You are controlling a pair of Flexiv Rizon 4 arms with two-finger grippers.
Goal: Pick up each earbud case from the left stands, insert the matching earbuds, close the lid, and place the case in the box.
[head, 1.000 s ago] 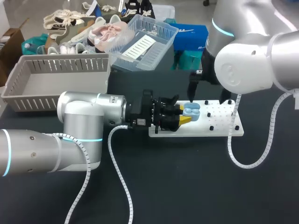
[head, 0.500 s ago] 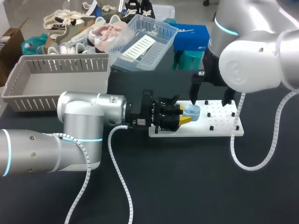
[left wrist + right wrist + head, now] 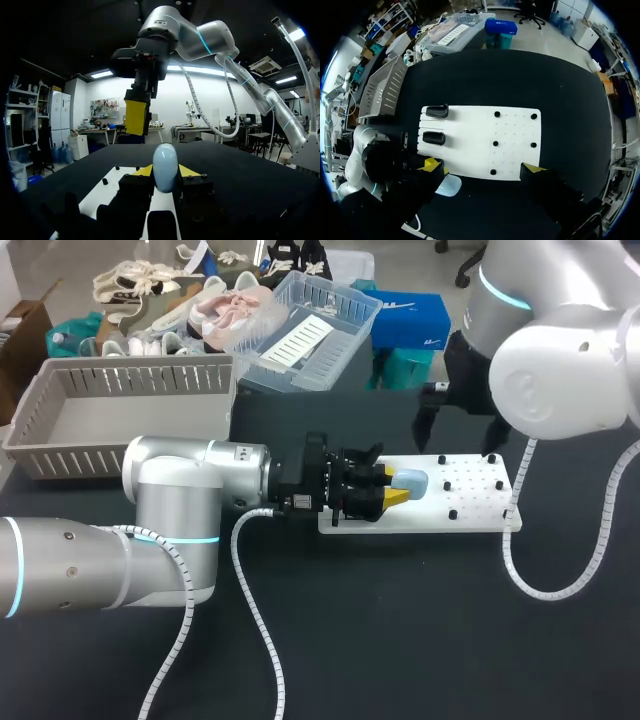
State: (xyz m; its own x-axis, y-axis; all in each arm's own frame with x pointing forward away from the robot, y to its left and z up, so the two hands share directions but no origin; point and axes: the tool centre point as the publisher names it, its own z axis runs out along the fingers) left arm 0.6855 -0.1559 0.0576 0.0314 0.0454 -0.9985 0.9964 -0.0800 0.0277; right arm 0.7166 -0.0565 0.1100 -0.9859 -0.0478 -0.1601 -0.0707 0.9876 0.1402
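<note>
A pale blue earbud case (image 3: pixel 413 482) with its lid down is held over the left part of the white board (image 3: pixel 470 515). My left gripper (image 3: pixel 396 485) is shut on it from two sides. In the left wrist view the case (image 3: pixel 165 159) stands on edge between the yellow tips of the left gripper (image 3: pixel 165 173). My right gripper (image 3: pixel 457 438) hangs open above the board's far edge, holding nothing. In the right wrist view the right gripper (image 3: pixel 483 167) spans the board (image 3: pixel 512 130), and the case (image 3: pixel 449 186) lies beside one tip. Two black stands (image 3: pixel 436 111) sit on the board, bare.
A grey slatted basket (image 3: pixel 60 440) stands at the back left of the table. A clear plastic crate (image 3: pixel 345 335) sits behind it towards the middle. Small black pegs (image 3: pixel 452 514) dot the right half of the board.
The case's lid, open a second ago, has come down shut. My right arm has lifted and drawn back to the right, away from the case. The left arm has stayed still.
</note>
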